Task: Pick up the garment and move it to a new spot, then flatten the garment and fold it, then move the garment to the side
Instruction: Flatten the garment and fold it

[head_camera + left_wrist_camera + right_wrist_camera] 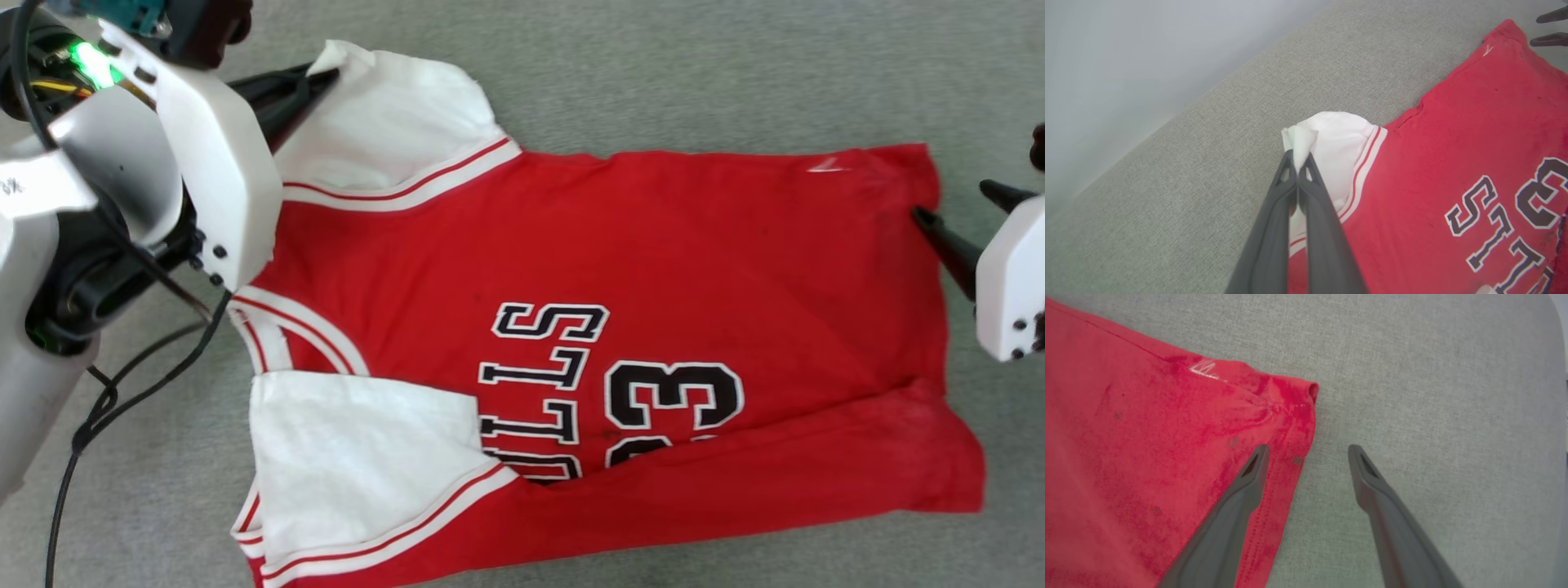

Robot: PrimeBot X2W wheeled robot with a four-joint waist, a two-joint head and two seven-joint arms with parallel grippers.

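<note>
The garment [653,269] is a red jersey T-shirt with white sleeves, black letters and the number 33. It lies spread on a grey fabric surface, its near long edge folded over the lettering. My left gripper [331,76] is shut on the edge of the far white sleeve [1339,139], which bunches up between the closed tips of that gripper [1298,160]. My right gripper [955,202] stands open at the hem's far corner. In the right wrist view this gripper [1308,449] straddles the hem [1290,473], one finger over the red cloth [1147,437], the other over bare surface.
The grey surface [735,73] stretches around the shirt, with its far edge against a pale background [1106,61]. Black cables [106,392] hang beside my left arm at the lower left. The right gripper's fingertips [1551,28] show at the top right of the left wrist view.
</note>
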